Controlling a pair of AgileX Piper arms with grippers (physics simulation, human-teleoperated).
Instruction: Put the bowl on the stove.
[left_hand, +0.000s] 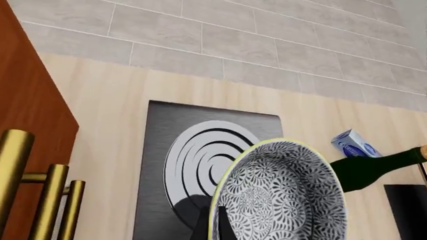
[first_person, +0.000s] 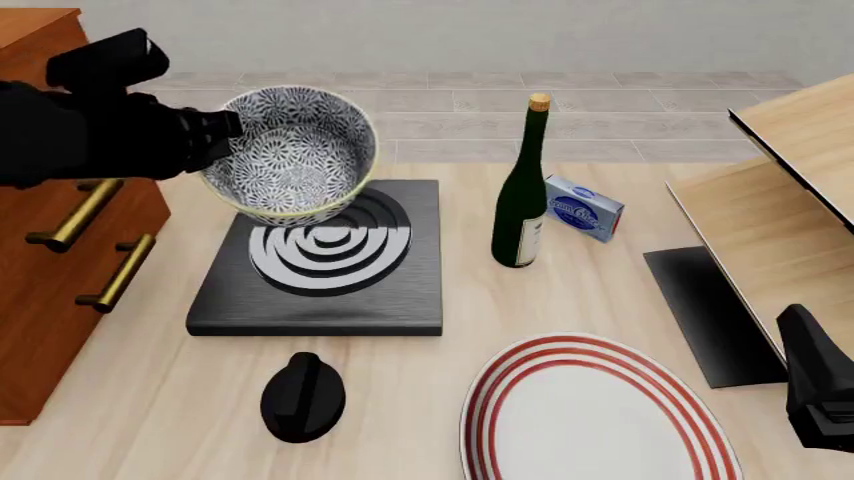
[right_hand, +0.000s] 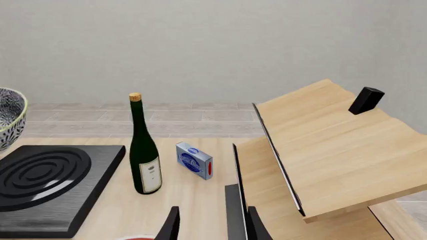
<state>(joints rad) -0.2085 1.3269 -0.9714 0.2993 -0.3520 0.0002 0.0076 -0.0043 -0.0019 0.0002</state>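
The blue-and-white floral bowl hangs tilted in the air over the far left part of the black stove, its opening turned toward the camera. My left gripper is shut on the bowl's left rim. Seen from the left wrist, the bowl fills the foreground, with the gripper pinching its rim above the stove and its burner rings. My right gripper rests low at the near right, far from the stove. The right wrist view shows that gripper open, plus the bowl's edge and the stove.
A green wine bottle stands just right of the stove, a blue box beyond it. A red-ringed plate and a black knob lie near the front. A drawer cabinet stands left, a tilted wooden shelf right.
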